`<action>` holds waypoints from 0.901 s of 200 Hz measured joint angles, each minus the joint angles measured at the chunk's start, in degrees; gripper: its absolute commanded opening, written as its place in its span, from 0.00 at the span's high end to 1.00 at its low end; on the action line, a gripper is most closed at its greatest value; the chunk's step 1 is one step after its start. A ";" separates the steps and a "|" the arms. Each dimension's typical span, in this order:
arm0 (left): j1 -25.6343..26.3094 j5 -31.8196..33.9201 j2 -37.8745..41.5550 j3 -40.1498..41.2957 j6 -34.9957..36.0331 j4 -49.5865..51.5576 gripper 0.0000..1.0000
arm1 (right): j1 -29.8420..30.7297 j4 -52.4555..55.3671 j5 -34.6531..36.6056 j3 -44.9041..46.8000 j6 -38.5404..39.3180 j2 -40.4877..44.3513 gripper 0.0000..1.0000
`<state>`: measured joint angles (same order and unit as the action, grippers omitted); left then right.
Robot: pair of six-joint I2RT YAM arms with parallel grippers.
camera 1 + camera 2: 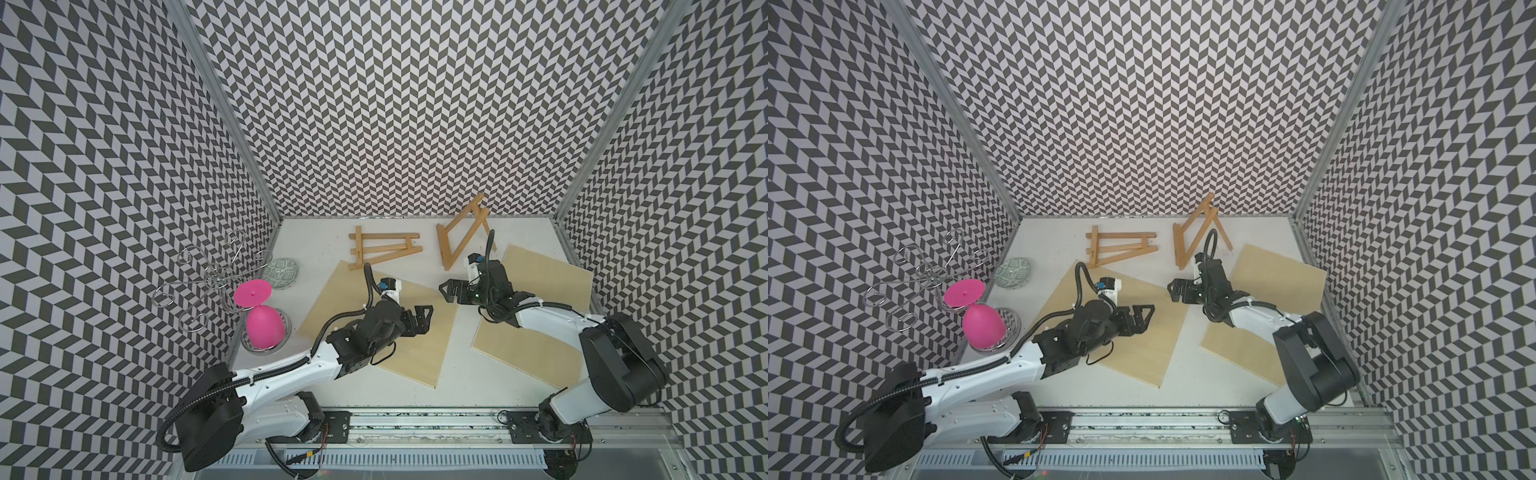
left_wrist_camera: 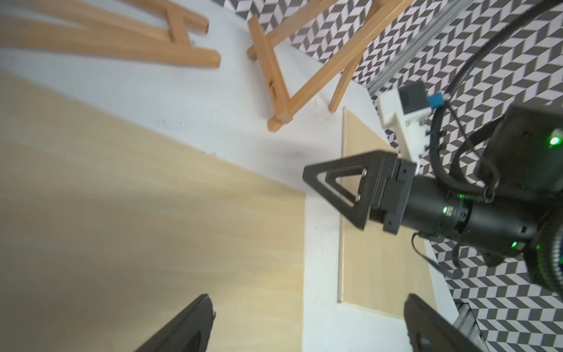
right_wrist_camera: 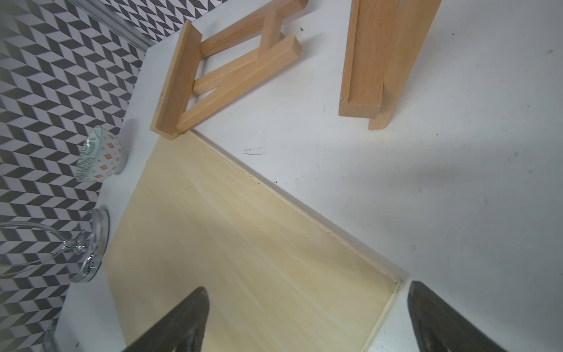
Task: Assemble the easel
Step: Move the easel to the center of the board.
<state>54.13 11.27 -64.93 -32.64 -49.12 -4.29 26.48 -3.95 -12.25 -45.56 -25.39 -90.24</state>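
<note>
The standing easel is resting on spread legs at the back of the bench — ready for a plywood panel. The folded easel is lying flat beside it. The left hand and right hand are hovering wide open, gripping nothing — likely freed for it.

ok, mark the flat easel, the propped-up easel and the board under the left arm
flat easel (image 1: 386, 237): in a top view, upper rail.
propped-up easel (image 1: 443, 248): in a top view, ledge bar.
board under left arm (image 1: 419, 357): in a top view, bare near corner.

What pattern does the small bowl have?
The bowl is white with small orange squares outside, green print inside; right wrist view shows it best.
</note>
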 measured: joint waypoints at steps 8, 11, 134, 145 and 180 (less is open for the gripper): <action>0.26 0.33 0.48 1.31 -1.44 0.61 0.02 | 0.66 -0.35 -0.02 -0.68 0.26 -1.44 0.01; 0.28 0.39 0.61 1.75 -1.97 0.90 0.02 | 0.96 -0.48 -0.04 -0.96 0.35 -1.95 0.01; -1.55 5.68 9.33 7.72 -7.21 11.10 0.00 | 9.07 -10.08 -2.80 -28.26 1.60 -30.86 0.13; -2.54 5.84 9.94 7.74 -7.06 11.96 0.00 | 9.07 -10.71 -2.86 -30.84 1.14 -33.31 0.21; -5.64 5.90 11.28 8.46 -5.95 13.38 0.00 | 9.09 -14.91 -4.42 -36.30 -0.50 -39.82 0.42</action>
<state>48.49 17.17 -53.65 -24.18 -55.07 9.08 35.57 -18.85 -16.67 -81.87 -25.89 -130.06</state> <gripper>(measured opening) 0.992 0.629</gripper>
